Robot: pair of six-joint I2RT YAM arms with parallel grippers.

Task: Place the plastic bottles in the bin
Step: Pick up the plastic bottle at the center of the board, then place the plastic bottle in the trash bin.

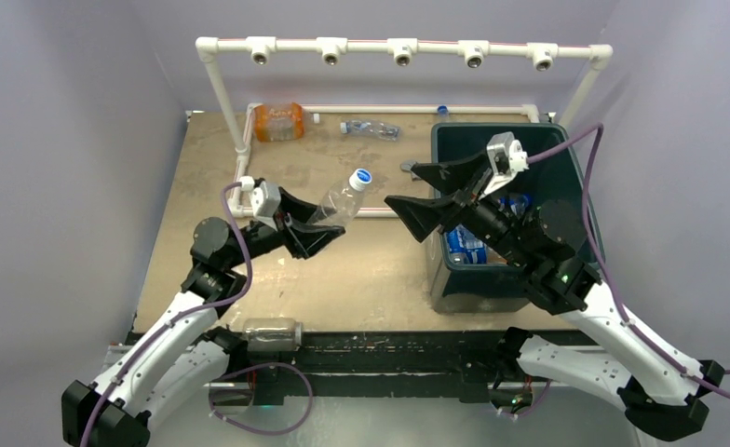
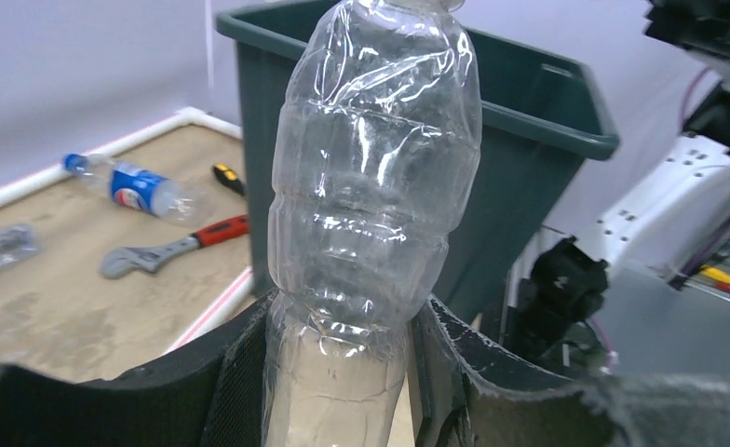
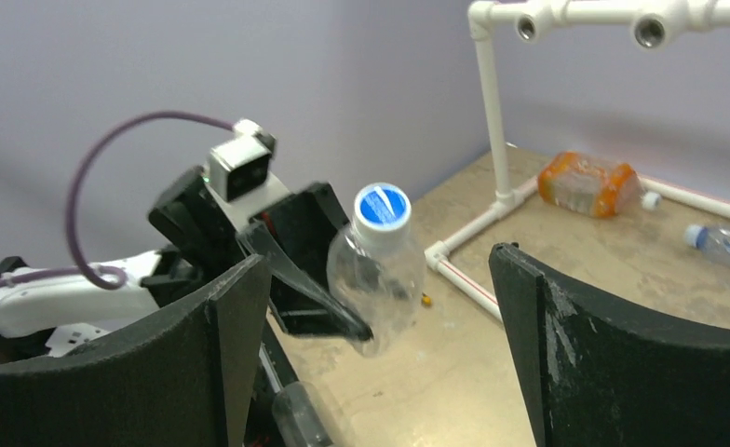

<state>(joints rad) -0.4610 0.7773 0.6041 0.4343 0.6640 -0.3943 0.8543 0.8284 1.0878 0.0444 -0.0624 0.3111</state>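
Observation:
My left gripper point(image 1: 322, 222) point(image 2: 347, 318) is shut on the base of a clear plastic bottle point(image 1: 341, 199) point(image 2: 377, 177) with a blue cap, holding it above the table, tilted toward the bin. The dark green bin point(image 1: 478, 291) point(image 2: 529, 177) stands at the right with several bottles point(image 1: 464, 244) inside. My right gripper point(image 1: 400, 185) point(image 3: 377, 259) is open and empty in front of the bin's left rim, facing the held bottle point(image 3: 380, 265) with a gap between. An orange bottle point(image 1: 278, 121) point(image 3: 589, 183) and a clear bottle point(image 1: 371, 128) point(image 2: 138, 186) lie at the back of the table.
A white pipe frame point(image 1: 403, 48) runs over the back of the table and along its left side. A red-handled wrench point(image 2: 170, 250) and a yellow-and-black screwdriver point(image 2: 229, 177) lie near the bin. Another clear bottle point(image 1: 271, 335) lies at the near edge.

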